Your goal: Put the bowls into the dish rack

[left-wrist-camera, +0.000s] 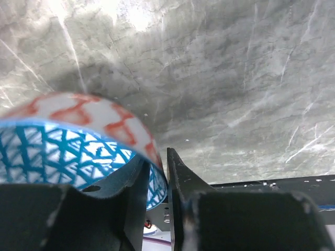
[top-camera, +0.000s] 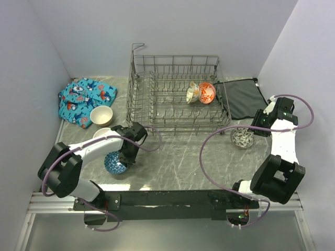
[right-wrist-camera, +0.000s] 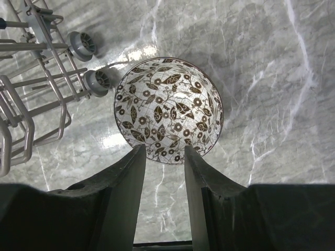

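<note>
A blue patterned bowl (top-camera: 115,162) (left-wrist-camera: 57,151) sits tilted on the marble table at the near left. My left gripper (top-camera: 127,155) (left-wrist-camera: 159,157) is shut on its right rim, one finger inside the bowl and one outside. A black-and-white leaf-patterned bowl (top-camera: 242,138) (right-wrist-camera: 167,107) stands upright to the right of the dish rack (top-camera: 172,125) (right-wrist-camera: 31,78). My right gripper (top-camera: 260,121) (right-wrist-camera: 165,149) hovers open just above its near rim, holding nothing. In the rack a cream bowl with orange leaves (top-camera: 192,92) and an orange-red bowl (top-camera: 207,92) stand on edge. Two plain cream bowls (top-camera: 101,115) (top-camera: 103,133) rest left of the rack.
A blue printed cloth (top-camera: 85,99) lies at the back left. A flat dark grey mat (top-camera: 242,98) lies right of the rack. The rack's small wheels (right-wrist-camera: 97,82) stand close to the leaf-patterned bowl. Walls close in the table on three sides.
</note>
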